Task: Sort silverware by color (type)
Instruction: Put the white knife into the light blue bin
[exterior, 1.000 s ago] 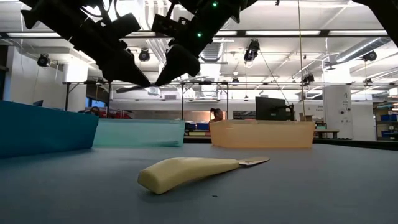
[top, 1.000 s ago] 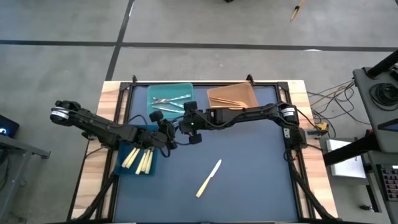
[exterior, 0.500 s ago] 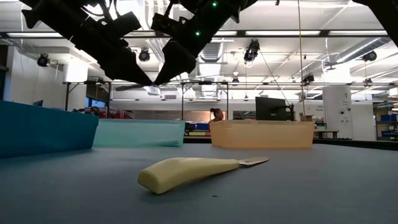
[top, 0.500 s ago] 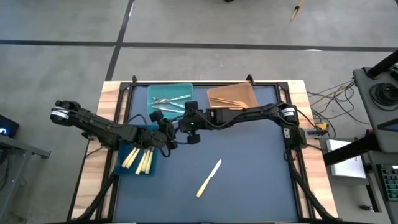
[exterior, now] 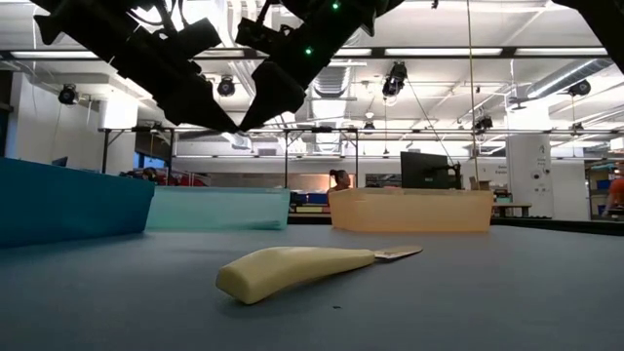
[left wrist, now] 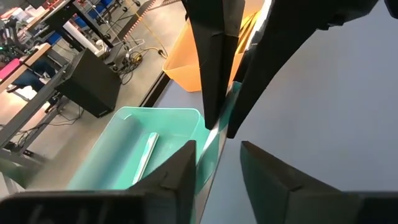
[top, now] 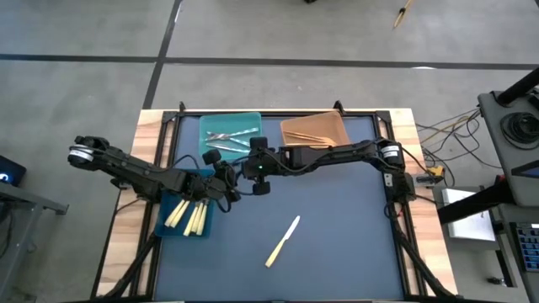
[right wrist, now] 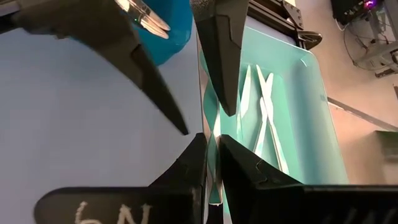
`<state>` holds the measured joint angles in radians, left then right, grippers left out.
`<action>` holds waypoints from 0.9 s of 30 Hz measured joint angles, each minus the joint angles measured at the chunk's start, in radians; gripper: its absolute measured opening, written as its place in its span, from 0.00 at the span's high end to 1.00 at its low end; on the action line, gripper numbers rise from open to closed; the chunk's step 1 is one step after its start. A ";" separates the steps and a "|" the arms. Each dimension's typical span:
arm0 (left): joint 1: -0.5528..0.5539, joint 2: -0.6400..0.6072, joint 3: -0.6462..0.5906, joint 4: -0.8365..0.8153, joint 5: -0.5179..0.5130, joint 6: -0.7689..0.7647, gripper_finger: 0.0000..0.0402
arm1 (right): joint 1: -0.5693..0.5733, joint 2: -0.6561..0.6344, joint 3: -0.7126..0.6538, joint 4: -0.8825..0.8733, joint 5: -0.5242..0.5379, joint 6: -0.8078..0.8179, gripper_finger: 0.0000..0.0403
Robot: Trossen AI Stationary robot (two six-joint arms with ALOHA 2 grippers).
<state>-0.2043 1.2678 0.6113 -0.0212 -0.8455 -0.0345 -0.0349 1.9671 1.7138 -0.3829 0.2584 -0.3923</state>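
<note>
Above the mat, near the teal bin [top: 229,135], my two grippers meet tip to tip. My right gripper [right wrist: 210,140], reaching in from the right, is shut on a slim silvery grey piece of silverware [right wrist: 211,121], seen edge-on. My left gripper [left wrist: 217,149], reaching in from the left, is open, with one finger on either side of that piece's free end [left wrist: 214,132]. A pale yellow knife [top: 284,241] lies flat on the mat toward the near edge. My right gripper pinches the silvery piece [right wrist: 209,155] between its two fingers, flat faces against the pads. It comes from the table's right, slanting down, and the piece runs on ahead along the fingers, clear of the table. My left gripper: whether a finger [right wrist: 222,74] touches the piece, I cannot tell.
The teal bin holds silvery pieces [right wrist: 264,118]. An orange bin [top: 313,129] at the far middle holds orange-tan pieces. A dark blue bin [top: 171,225] under my left arm holds pale yellow pieces [top: 192,217]. Bare mat stretches to the right and near side.
My right gripper has rolled slightly about its own pointing line, with the silvery piece still in it. Both arms have otherwise stayed in place.
</note>
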 joint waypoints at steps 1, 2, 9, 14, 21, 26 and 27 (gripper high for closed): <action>0.000 0.000 0.000 0.000 -0.001 0.000 0.76 | 0.000 0.000 0.000 -0.001 -0.001 0.000 0.95; 0.000 0.000 0.000 0.000 -0.001 0.000 0.79 | 0.000 0.000 0.000 -0.001 -0.002 -0.001 0.95; 0.000 0.000 0.000 0.004 -0.025 -0.003 0.98 | 0.000 0.000 0.000 -0.001 0.005 -0.001 0.94; -0.001 0.000 0.000 0.006 -0.025 -0.003 1.00 | -0.001 0.000 0.000 -0.001 0.005 0.000 0.94; 0.000 -0.004 0.000 0.004 -0.015 -0.003 1.00 | 0.000 0.000 0.000 -0.001 0.001 0.007 0.87; 0.000 -0.021 0.000 0.004 -0.008 -0.004 1.00 | 0.000 -0.001 0.001 0.000 0.001 0.011 0.80; 0.000 -0.026 0.000 0.004 -0.008 -0.005 1.00 | 0.000 -0.001 0.001 0.000 0.001 0.010 0.80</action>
<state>-0.2047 1.2419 0.6109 -0.0173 -0.8539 -0.0392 -0.0347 1.9663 1.7145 -0.3832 0.2598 -0.3823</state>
